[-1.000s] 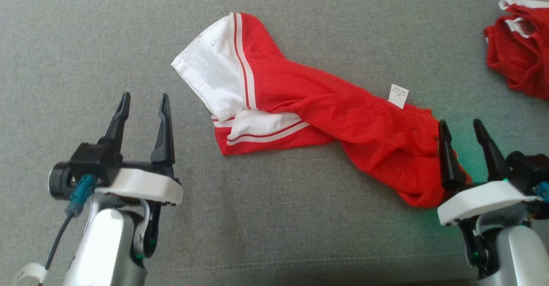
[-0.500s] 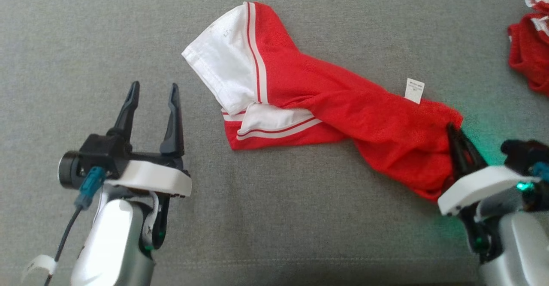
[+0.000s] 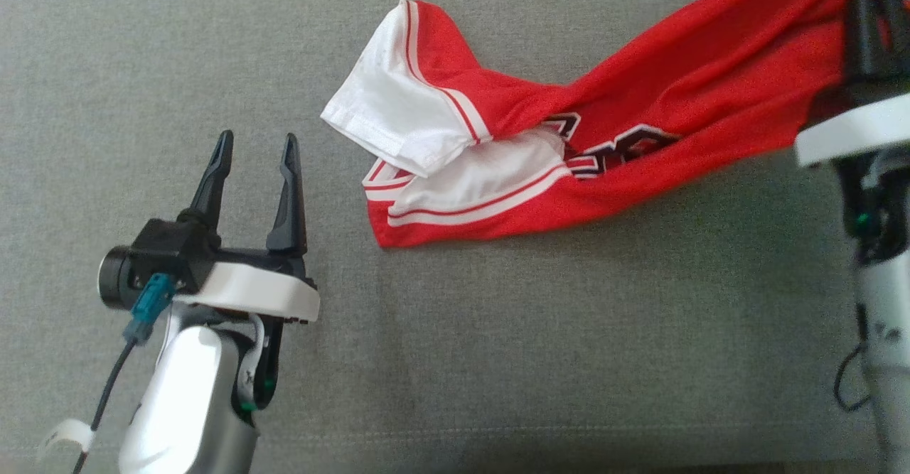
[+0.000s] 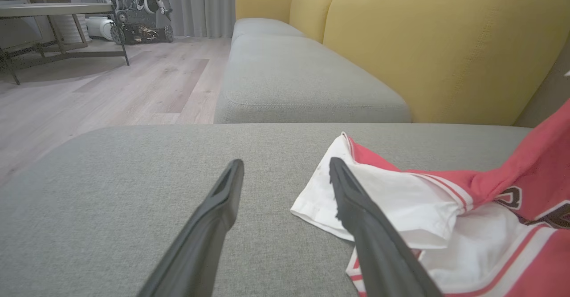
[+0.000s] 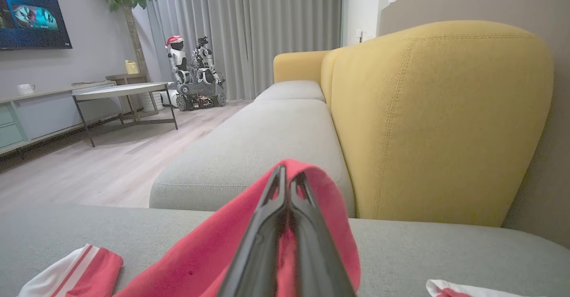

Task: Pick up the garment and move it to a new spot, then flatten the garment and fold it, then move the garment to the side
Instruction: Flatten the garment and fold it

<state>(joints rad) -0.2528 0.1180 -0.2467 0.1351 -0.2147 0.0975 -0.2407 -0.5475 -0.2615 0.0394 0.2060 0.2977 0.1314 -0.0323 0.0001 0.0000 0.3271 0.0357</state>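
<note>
Beneath both arms, the wide grey woven sofa seat spreads out, and a mustard-yellow padded backrest rises along its far edge.

Next in size is the red mesh sports jersey with white sleeves, stretched across the far half of the seat. Its right end is raised clear of the cushion and pulled taut toward the head view's upper right corner. Its left end lies bunched on the fabric, with 2 white sleeve panels edged in red-and-white stripes folded one over the other.

At the jersey's raised right end, the right claw has its 2 dark fingers pressed together on a fold of red cloth, which drapes over the fingertips.

Just left of the jersey's bunched end, the left claw sits low over the seat with its 2 fingers spread apart and nothing between them. It is near the white sleeve but apart from it.

At the jersey's middle fold, black-and-white block lettering shows in part, too creased to read.
</note>
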